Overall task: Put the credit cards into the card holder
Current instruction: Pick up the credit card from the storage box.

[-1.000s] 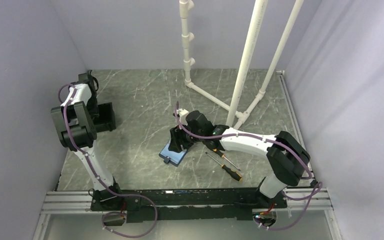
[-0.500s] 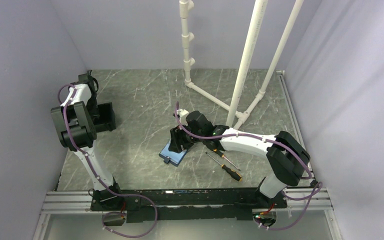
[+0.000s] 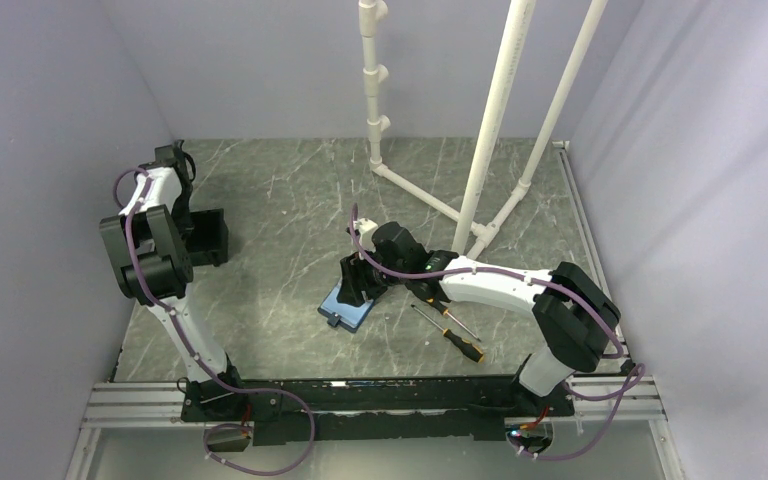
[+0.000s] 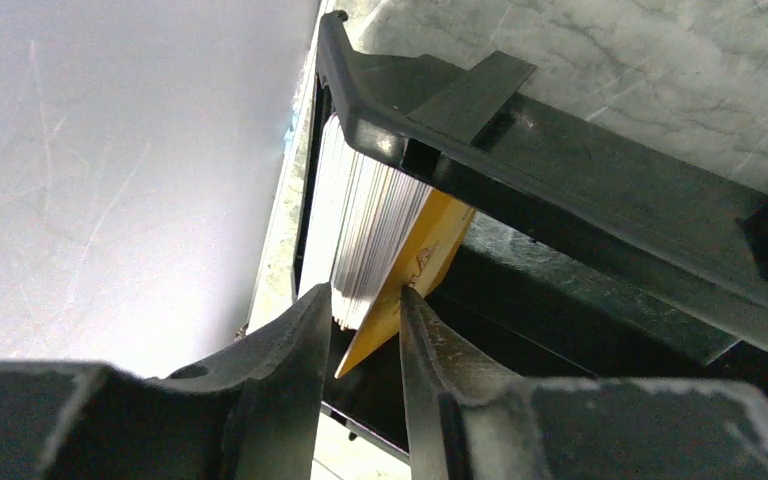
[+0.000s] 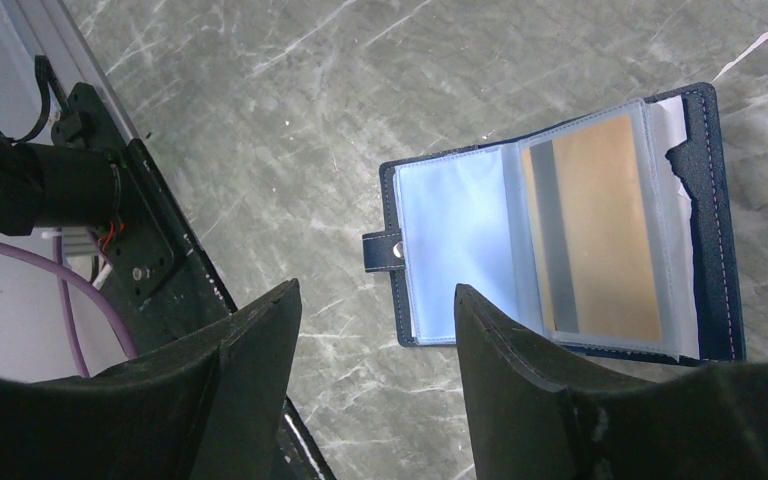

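A stack of credit cards [image 4: 370, 225] stands on edge in a black open-topped box [image 4: 560, 190] at the far left, with an orange-yellow card [image 4: 415, 270] on its outer face. My left gripper [image 4: 367, 290] is closing round the stack's lower corner, one fingertip by the pale edges and the other by the orange card. The navy card holder [image 5: 560, 240] lies open on the table, light blue inside, with one orange card [image 5: 605, 225] in a clear sleeve. My right gripper [image 5: 375, 300] hangs open just above the holder's clasp side [image 3: 345, 312], holding nothing.
Two orange-handled screwdrivers [image 3: 455, 335] lie right of the card holder. A white pipe frame [image 3: 490, 130] rises at the back centre. The black box [image 3: 210, 238] sits against the left wall. The arms' base rail [image 5: 150, 260] runs along the near edge.
The left arm has shifted very slightly at the box. The right arm and the card holder have not moved.
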{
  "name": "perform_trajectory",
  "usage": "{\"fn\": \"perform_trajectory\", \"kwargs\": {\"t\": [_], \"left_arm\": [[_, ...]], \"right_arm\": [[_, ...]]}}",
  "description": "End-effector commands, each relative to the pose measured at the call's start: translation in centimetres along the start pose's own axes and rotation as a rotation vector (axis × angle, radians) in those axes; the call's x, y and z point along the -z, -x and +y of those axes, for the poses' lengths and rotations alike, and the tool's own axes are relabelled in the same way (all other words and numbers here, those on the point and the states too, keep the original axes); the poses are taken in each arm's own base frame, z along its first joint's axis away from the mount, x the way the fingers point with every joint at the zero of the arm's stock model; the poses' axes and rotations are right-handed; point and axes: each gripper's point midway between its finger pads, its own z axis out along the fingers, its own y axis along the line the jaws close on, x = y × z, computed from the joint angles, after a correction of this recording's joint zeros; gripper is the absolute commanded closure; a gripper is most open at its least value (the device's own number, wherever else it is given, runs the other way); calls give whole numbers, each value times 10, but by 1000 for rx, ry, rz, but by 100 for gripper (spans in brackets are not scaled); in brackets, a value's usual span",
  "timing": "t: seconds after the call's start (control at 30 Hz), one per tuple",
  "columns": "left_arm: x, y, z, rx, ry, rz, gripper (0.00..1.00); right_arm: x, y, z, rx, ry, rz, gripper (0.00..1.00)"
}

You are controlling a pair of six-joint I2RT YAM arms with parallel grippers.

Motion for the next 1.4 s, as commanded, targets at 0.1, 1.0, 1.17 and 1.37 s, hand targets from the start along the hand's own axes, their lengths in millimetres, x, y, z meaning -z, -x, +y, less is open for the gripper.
{"fn": "perform_trajectory", "kwargs": {"t": [0.1, 1.0, 1.17, 1.37], "left_arm": [[13, 2, 12, 42, 23, -28, 72], [46, 0, 7, 100, -91, -50, 96], [59, 6, 6, 132, -131, -72, 100], [83, 10, 12, 171, -155, -96, 100]], "right_arm": [[2, 16, 7, 13, 28, -58, 39], [0, 14, 5, 9, 26, -50, 39], [-1, 14, 5, 9, 26, -49, 39], [-2, 13, 4, 7, 22, -45, 39]]}}
